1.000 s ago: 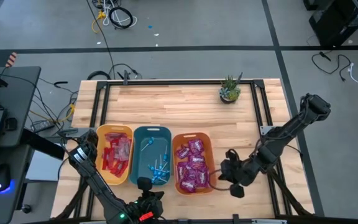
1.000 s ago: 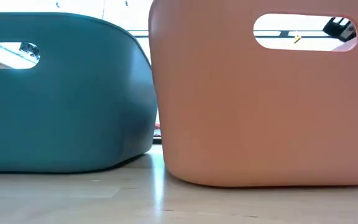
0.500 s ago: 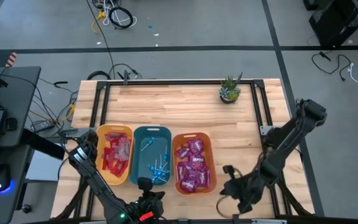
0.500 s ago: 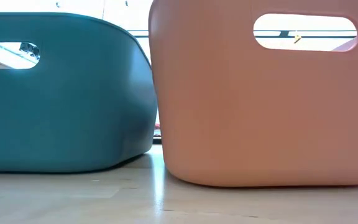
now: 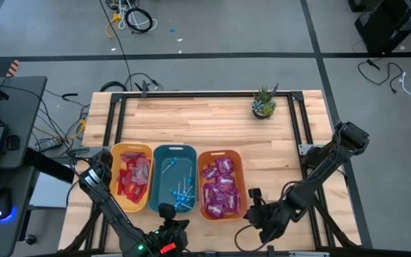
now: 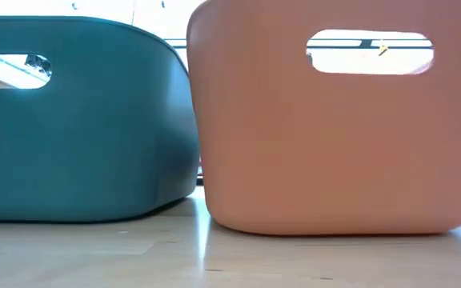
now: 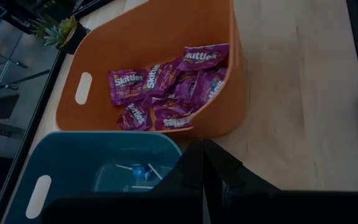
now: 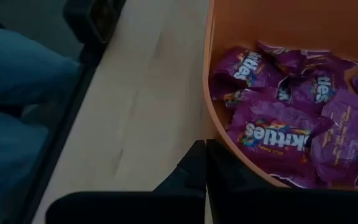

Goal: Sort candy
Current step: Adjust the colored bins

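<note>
**At the near edge of the counter: both tools closed and empty, all candy in the bins**

On the left of the high view stands the yellow bin (image 5: 132, 150), and the flat red packets (image 5: 133, 175) lie inside it. Next to it is the teal bin (image 5: 174, 150) with the blue lollipops (image 5: 183, 193), their thin sticks pointing in different ways. Third is the orange bin (image 5: 220, 155), which holds the purple packets (image 5: 220, 189). No candy shows on the bare wood of the counter (image 5: 205, 121).

The left tool (image 5: 164, 211) rests at the near end of the teal bin, its fingers pressed together on nothing. The right tool (image 5: 257, 213) is low at the near edge, just beside the near right corner of the orange bin; its fingers are also together and hold nothing. In the right wrist view the purple packets (image 8: 294, 106) lie just beyond that tool, inside the orange wall. So the right arm is the nearer one to this bin, and I judge that the sorting is finished or almost finished.

Compared with one second ago, the right arm has folded back toward the near edge. In the low view, the orange bin (image 6: 334, 136) stands a little more to the left than before, so it seems to have been pushed. The left arm has not moved.
</note>
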